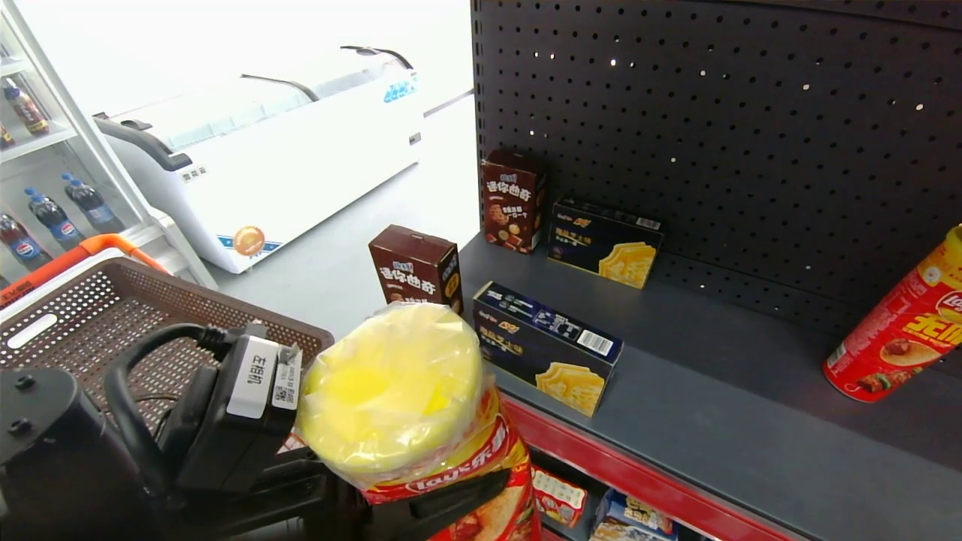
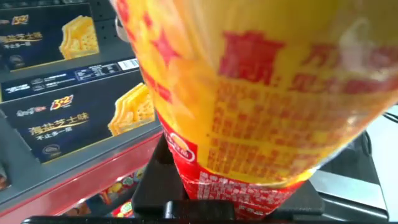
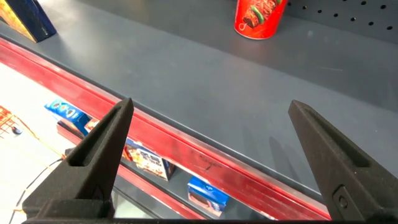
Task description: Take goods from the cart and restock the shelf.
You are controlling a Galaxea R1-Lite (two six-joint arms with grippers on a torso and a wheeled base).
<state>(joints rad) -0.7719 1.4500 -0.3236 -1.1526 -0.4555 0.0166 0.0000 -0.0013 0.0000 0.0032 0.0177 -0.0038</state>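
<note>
My left gripper (image 1: 421, 496) is shut on a red chip can with a yellow lid (image 1: 402, 391), held upright just in front of the dark shelf's (image 1: 714, 421) red front edge. Close up, the can (image 2: 261, 106) spans the left wrist view above a black finger (image 2: 161, 186). A second red chip can (image 1: 898, 323) stands in front of the pegboard at the shelf's right; it also stands at the back (image 3: 258, 15) in the right wrist view. My right gripper (image 3: 217, 162) hangs open over the shelf's front edge, nothing between its fingers.
On the shelf stand two brown cookie boxes (image 1: 512, 199) (image 1: 415, 267) and two dark blue cracker boxes (image 1: 605, 242) (image 1: 547, 346). The brown cart basket (image 1: 113, 315) is at my left. Packs (image 3: 143, 158) lie on the lower shelf. A white freezer (image 1: 278, 143) stands behind.
</note>
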